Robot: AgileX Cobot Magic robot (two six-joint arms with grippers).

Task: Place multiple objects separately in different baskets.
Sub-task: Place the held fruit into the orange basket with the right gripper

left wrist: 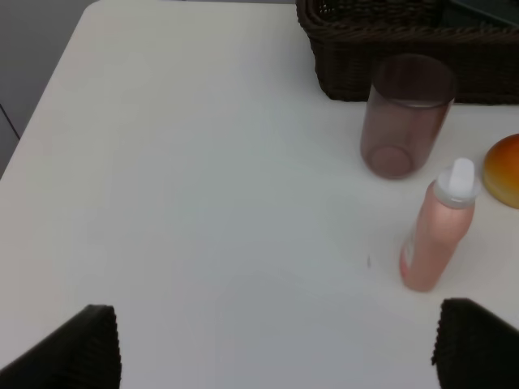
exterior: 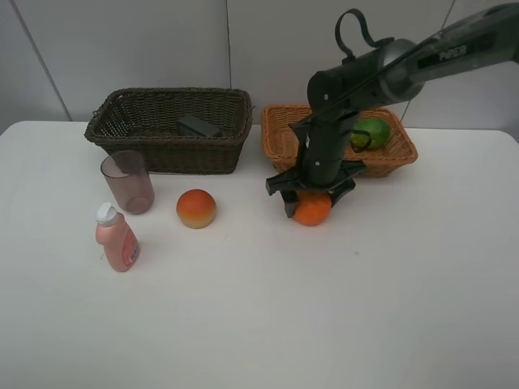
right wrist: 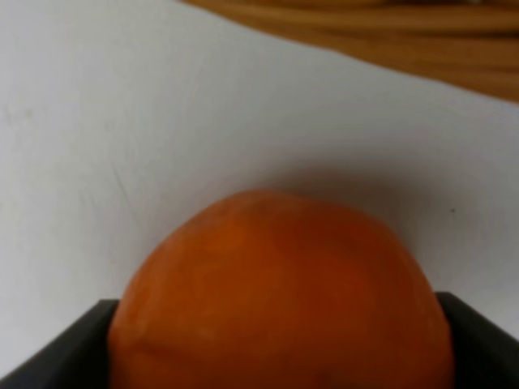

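My right gripper [exterior: 315,203] reaches down in front of the light orange-tan basket [exterior: 280,134] and its fingers press both sides of the orange [exterior: 312,211], which rests on the table; the right wrist view shows the orange [right wrist: 280,300] filling the gap. A green round fruit [exterior: 371,132] lies in the light basket. The black bottle [exterior: 199,126] lies in the dark brown basket [exterior: 162,151]. The purplish cup [exterior: 127,181], the pink bottle [exterior: 117,241] and the peach-like fruit [exterior: 196,208] stand on the table at the left. My left gripper [left wrist: 276,348] is open and empty, short of the pink bottle [left wrist: 438,231].
The white table [exterior: 324,308] has bare surface across the front and the right. The left arm is out of the exterior view. In the left wrist view the cup [left wrist: 405,117] stands before the dark basket [left wrist: 365,32].
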